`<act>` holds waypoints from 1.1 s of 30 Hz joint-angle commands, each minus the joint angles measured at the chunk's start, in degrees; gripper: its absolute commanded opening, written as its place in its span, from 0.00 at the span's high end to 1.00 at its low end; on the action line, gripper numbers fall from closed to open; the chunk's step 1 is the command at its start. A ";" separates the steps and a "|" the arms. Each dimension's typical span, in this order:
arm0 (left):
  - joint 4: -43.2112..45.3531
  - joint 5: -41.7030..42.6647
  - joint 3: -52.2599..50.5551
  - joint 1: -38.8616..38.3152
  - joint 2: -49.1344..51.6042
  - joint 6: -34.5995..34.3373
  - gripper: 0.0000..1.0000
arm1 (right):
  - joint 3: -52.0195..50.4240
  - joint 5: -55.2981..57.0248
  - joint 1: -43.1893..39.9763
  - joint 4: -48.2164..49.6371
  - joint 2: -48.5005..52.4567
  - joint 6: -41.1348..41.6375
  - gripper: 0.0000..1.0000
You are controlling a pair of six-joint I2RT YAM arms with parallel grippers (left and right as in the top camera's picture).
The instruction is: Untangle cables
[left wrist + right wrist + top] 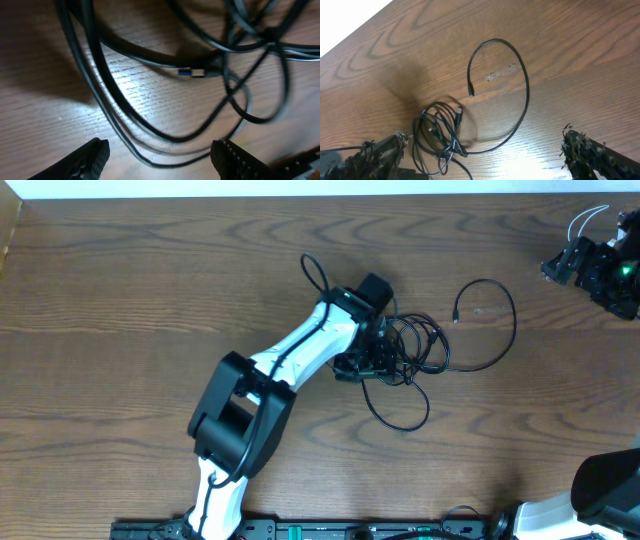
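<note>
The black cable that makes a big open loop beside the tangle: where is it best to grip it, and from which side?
Probably on the outer arc of the black cable, farthest from the tangle, coming straight down with the right gripper. There it lies flat and alone on the table; nearer the tangle, strands overlap.

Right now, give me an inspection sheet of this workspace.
Surface: wood-grain table.
Job's things: black cables knotted mid-table; one loop spreads out from the knot, its plug end free.
Clutter: faint pale mark inside that loop; cannot tell what it is.
Grippers: left gripper open, over the knot; right gripper open, holding nothing.
Cables: arm wire loops beside the left wrist.
Surroundings: dark device with green light, far right corner.
</note>
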 commanded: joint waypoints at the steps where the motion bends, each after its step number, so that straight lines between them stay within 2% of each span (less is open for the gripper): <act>1: -0.09 0.48 -0.44 -0.31 2.08 -1.22 0.30 | -0.42 0.04 0.20 -0.46 -0.39 -0.85 0.01; 6: -0.09 0.48 -0.44 -0.31 3.21 -1.20 0.35 | -0.42 0.28 0.20 -0.76 -0.39 -1.29 0.01; 18: 2.73 -0.26 -0.46 -0.31 3.21 -1.20 0.37 | -0.42 0.44 0.20 -0.81 -0.39 -1.29 0.01; 25: 3.13 -4.94 -0.48 -0.66 3.21 -1.22 0.38 | -0.42 0.44 0.20 -0.79 -0.39 -1.29 0.01; 33: 4.44 -5.62 -0.50 -2.47 3.21 -1.20 0.39 | -0.44 0.44 0.20 -0.81 -0.39 -1.29 0.01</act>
